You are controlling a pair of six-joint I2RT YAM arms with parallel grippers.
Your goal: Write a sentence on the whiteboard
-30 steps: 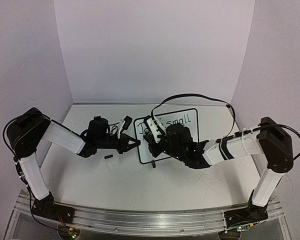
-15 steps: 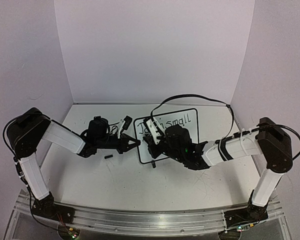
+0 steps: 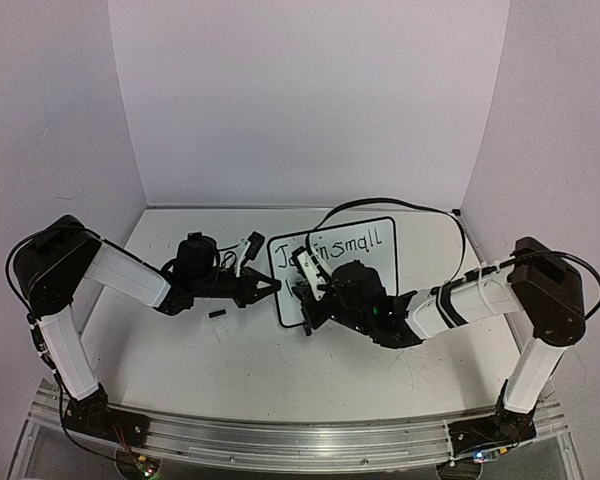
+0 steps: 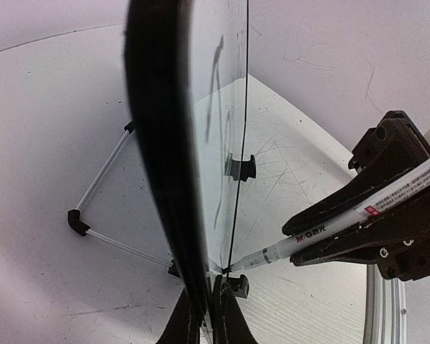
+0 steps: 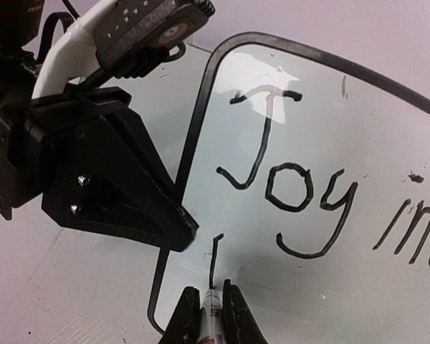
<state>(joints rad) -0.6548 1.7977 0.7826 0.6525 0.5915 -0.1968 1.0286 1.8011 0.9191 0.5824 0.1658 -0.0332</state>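
Observation:
The whiteboard [image 3: 365,262] stands tilted mid-table. My left gripper [image 3: 275,287] is shut on its left edge [image 4: 161,150] and holds it. My right gripper [image 3: 313,297] is shut on a white marker [image 5: 211,319], tip touching the board's lower left. The sentence [image 5: 294,186] reads "Joy in" in the right wrist view, with "small" after it in the top view [image 3: 365,243]. A short vertical stroke [image 5: 214,259] starts a second line just above the tip. The marker also shows in the left wrist view [image 4: 322,231].
The board's wire stand [image 4: 100,208] and small black feet [image 4: 240,167] rest on the scratched white tabletop [image 3: 230,360]. A small black cap-like piece [image 3: 217,313] lies left of the board. A black cable [image 3: 400,205] arcs over the board from the right arm.
My right gripper has moved down and toward the board's lower left with the marker, uncovering "in" on the first line. A short vertical stroke now stands below "Joy". The left arm has not moved.

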